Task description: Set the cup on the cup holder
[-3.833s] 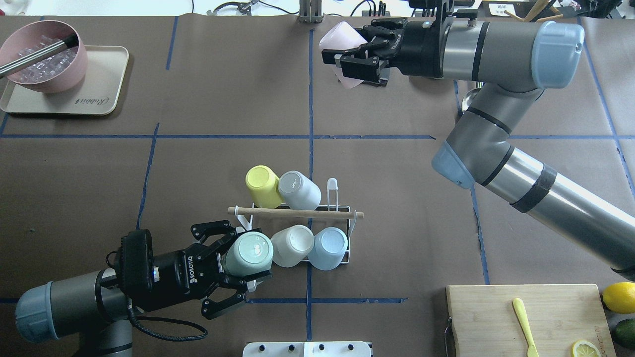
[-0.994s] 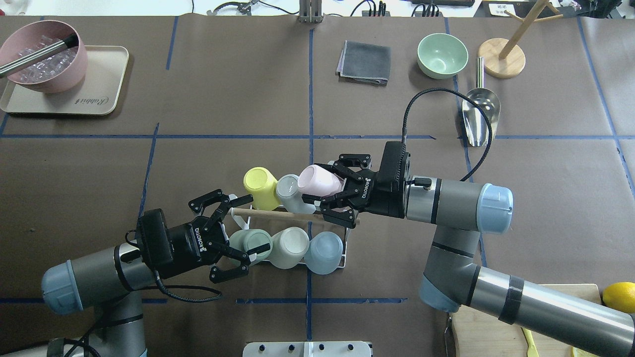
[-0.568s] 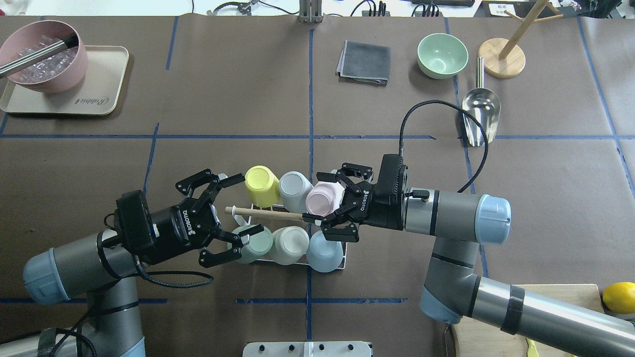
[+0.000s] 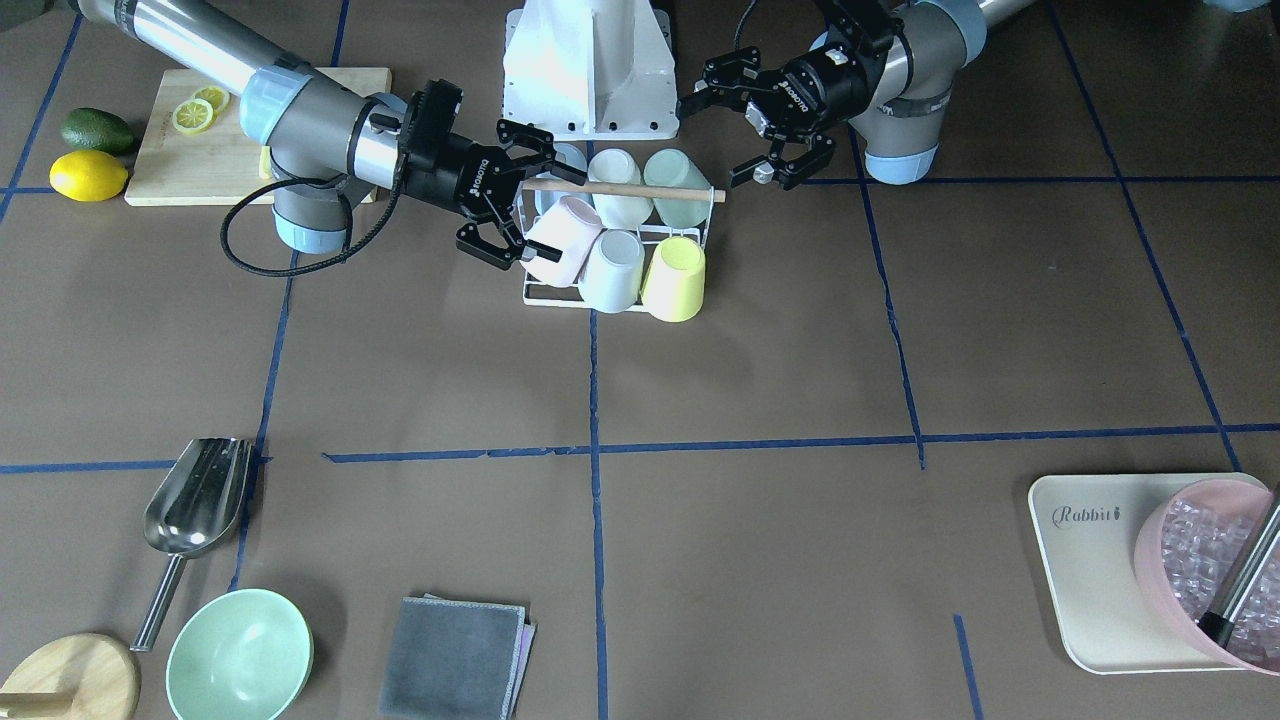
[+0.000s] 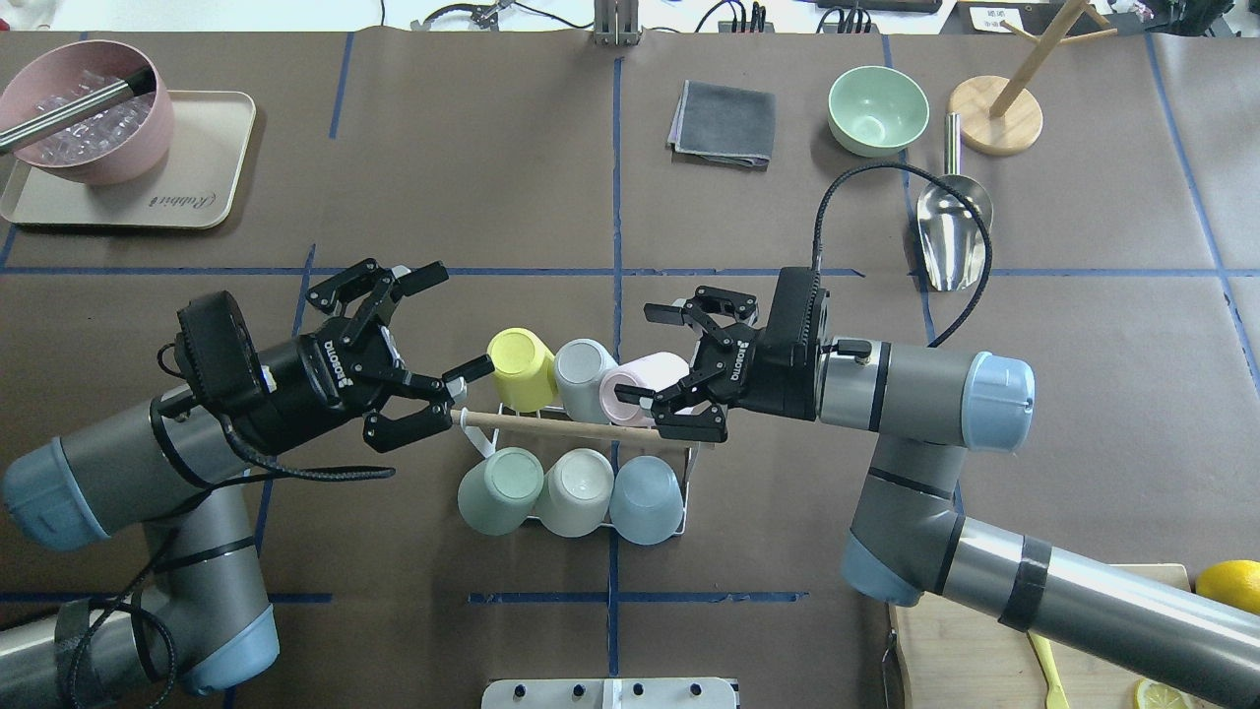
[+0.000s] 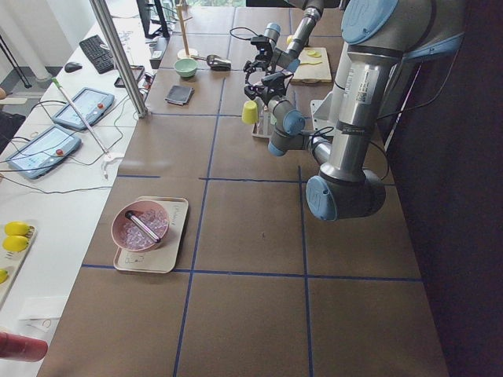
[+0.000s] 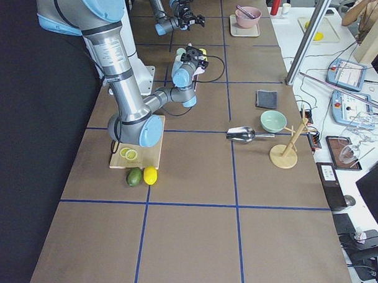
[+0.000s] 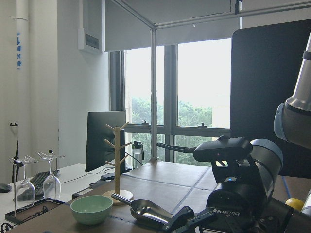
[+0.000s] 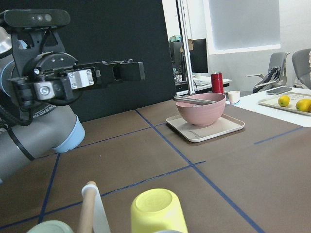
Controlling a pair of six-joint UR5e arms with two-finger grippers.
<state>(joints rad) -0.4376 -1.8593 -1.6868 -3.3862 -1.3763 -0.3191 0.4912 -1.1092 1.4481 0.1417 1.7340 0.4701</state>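
The cup holder (image 5: 576, 426) is a white wire rack with a wooden rod, mid-table. It bears a yellow cup (image 5: 519, 369), a grey cup (image 5: 583, 366) and a pink cup (image 5: 640, 386) on the far row. A green cup (image 5: 499, 489), a white cup (image 5: 579, 489) and a blue cup (image 5: 645, 497) are on the near row. My right gripper (image 5: 650, 356) is open, its jaws straddling the pink cup (image 4: 560, 235). My left gripper (image 5: 448, 325) is open and empty, raised left of the rack. The front-facing view shows both the left gripper (image 4: 715, 140) and the right gripper (image 4: 545, 205) open.
A pink bowl (image 5: 87, 113) with ice stands on a tray (image 5: 202, 192) far left. A grey cloth (image 5: 724, 123), green bowl (image 5: 878, 108), metal scoop (image 5: 950, 226) and wooden mug tree (image 5: 996, 113) lie far right. A lemon (image 5: 1228, 589) sits near right.
My right gripper brought the pink cup from the far table to the rack's far row and opened. My left gripper let go of the green cup and drew back left.
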